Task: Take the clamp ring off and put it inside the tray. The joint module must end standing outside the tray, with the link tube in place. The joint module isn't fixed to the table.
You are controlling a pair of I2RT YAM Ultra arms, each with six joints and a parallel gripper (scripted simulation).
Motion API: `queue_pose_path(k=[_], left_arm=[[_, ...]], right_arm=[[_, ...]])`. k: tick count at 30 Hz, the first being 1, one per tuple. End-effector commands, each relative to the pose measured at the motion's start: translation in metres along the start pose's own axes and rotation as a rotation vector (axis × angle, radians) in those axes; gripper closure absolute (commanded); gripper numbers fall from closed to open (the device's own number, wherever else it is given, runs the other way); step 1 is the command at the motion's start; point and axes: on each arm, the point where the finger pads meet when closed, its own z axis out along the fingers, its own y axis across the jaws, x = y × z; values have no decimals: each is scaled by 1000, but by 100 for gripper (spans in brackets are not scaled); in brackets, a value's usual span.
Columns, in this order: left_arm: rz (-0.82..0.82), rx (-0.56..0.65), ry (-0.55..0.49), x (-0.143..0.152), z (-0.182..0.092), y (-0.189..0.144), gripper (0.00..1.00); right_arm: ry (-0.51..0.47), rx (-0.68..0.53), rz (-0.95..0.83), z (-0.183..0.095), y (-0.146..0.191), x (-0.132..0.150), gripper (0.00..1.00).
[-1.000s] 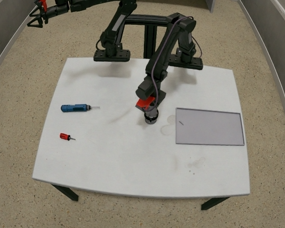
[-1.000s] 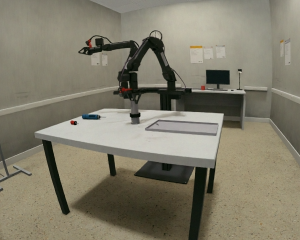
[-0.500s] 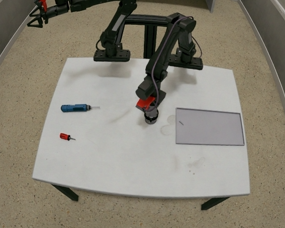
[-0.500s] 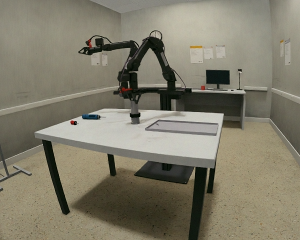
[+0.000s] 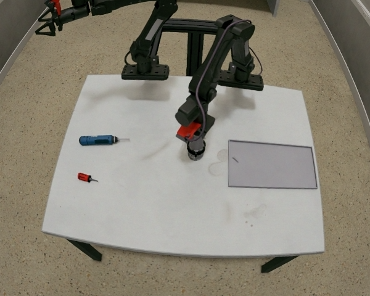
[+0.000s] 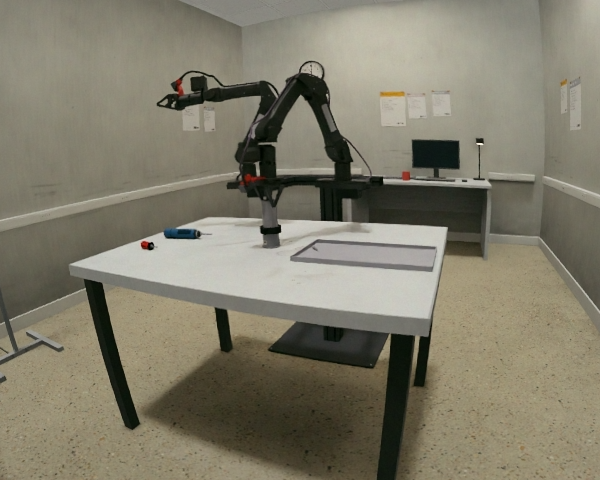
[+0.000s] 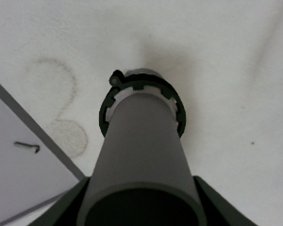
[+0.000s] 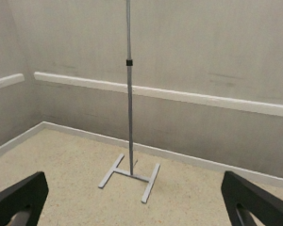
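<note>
The joint module (image 5: 195, 157) (image 6: 271, 241) (image 7: 143, 71) stands upright on the table, left of the tray (image 5: 271, 187) (image 6: 362, 266) in the top and exterior views. The black clamp ring (image 6: 270, 229) (image 7: 180, 113) is around its top, its small lug showing in the left wrist view. The grey link tube (image 5: 196, 144) (image 6: 270, 212) (image 7: 141, 137) rises upright from it. My left gripper (image 6: 271, 201) (image 7: 141, 185) is shut on the tube's upper part, above the ring. My right gripper (image 5: 37, 27) (image 8: 135, 179) is open and empty, raised far away beyond the table.
A small dark pin (image 5: 235, 159) (image 6: 314, 248) (image 7: 27, 146) with a bent end lies in the tray near its left edge. A blue power screwdriver (image 5: 97, 140) (image 6: 181, 233) and a short red screwdriver (image 5: 84, 177) (image 6: 146, 245) lie on the table's left side.
</note>
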Motion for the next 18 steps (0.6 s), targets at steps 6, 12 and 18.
queue_pose_path(k=[6, 12, 18], left_arm=[[13, 23, 19, 18, -4, -15, 52], [13, 23, 19, 23, -4, -19, 52], [13, 23, 20, 25, -4, -20, 52]], right_arm=[[-25, -1, -1, -2, 1, -9, 0], [-25, -1, -1, -2, 1, -9, 0], [-25, -1, -1, -2, 1, -9, 0]])
